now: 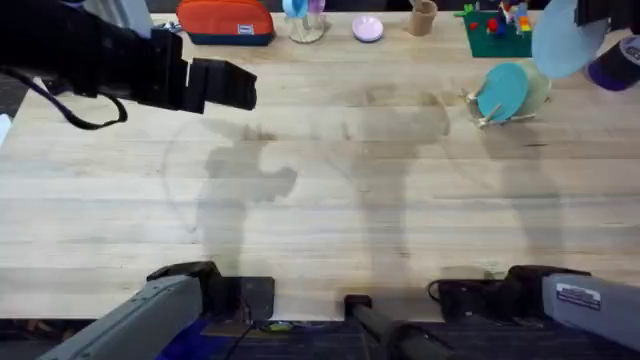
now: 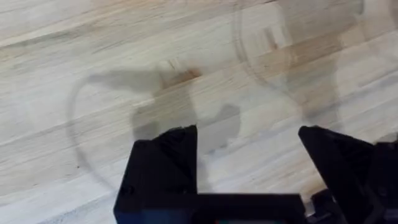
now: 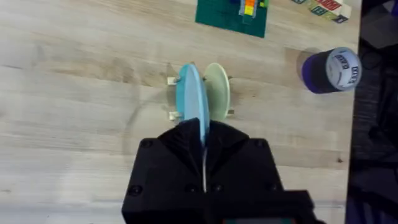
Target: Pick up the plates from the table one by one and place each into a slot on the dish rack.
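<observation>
The table (image 1: 330, 190), a wide stretch of pale planks, carries most of its things along the far edge and far right. The left arm reaches in from the upper left of the overhead view, large and dark, and its left gripper (image 1: 222, 84) hangs over bare wood at the far left; in the left wrist view that gripper (image 2: 249, 146) shows its two black fingers (image 2: 168, 155) spread well apart with nothing between them. The right gripper (image 3: 204, 155) has its jaws pressed onto the edge of a pale sky-blue plate (image 3: 203, 134), held edge-on above the rack; in the overhead view this plate (image 1: 562, 42) shows as a blurred pale disc at the upper right, high and close to the camera. Beneath it, on the far right of the table, stands the dish rack (image 1: 478, 117), a small wooden frame with thin pegs. A teal plate (image 1: 502, 90) stands upright in one slot, and a pale green plate (image 1: 538, 90) stands just behind it in the next. A green baseplate (image 1: 480, 38) with coloured bricks lies behind the rack, a purple roll (image 3: 331, 70) sits to the rack's right, and an orange pouch (image 1: 226, 20), a small pink plate (image 1: 367, 29) and a brown cup (image 1: 423, 17) line the far edge.
</observation>
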You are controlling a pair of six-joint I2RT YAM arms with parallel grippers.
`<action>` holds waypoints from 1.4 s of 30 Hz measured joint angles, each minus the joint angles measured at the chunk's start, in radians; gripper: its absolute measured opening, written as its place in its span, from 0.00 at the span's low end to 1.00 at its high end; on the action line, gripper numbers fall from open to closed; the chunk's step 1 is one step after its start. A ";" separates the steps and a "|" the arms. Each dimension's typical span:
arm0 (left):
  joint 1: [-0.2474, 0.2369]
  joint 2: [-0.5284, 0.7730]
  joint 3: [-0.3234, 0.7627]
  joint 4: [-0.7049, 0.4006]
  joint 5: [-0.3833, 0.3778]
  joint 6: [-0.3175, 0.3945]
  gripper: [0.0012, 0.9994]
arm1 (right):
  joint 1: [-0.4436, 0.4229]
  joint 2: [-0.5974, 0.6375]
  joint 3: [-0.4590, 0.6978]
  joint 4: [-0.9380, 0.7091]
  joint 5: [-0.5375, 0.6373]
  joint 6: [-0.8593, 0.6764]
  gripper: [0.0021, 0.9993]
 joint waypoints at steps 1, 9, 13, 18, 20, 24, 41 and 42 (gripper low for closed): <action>0.000 0.000 0.000 0.000 0.000 0.000 0.99 | -0.005 0.000 0.000 -0.001 -0.007 -0.001 0.03; 0.000 0.000 0.000 0.000 0.000 0.000 0.99 | -0.056 0.000 0.000 -0.004 -0.029 -0.003 0.03; 0.000 0.000 0.000 0.000 0.000 0.000 0.99 | -0.076 0.000 0.000 -0.004 -0.029 -0.003 0.03; 0.000 0.000 0.000 0.000 0.000 0.000 0.99 | -0.092 0.000 0.000 -0.004 -0.029 -0.003 0.03; 0.000 0.000 0.000 0.000 0.000 0.000 0.99 | -0.097 0.000 0.000 -0.004 -0.029 -0.003 0.03; 0.000 0.000 0.000 0.000 0.000 0.000 1.00 | -0.109 0.000 0.000 -0.004 -0.029 -0.003 0.03; 0.000 0.000 0.000 0.000 0.000 0.000 0.99 | -0.144 0.000 0.000 -0.004 -0.030 -0.003 0.03; 0.000 0.000 0.000 0.000 0.000 0.000 0.99 | -0.149 0.000 0.000 -0.004 -0.032 -0.003 0.03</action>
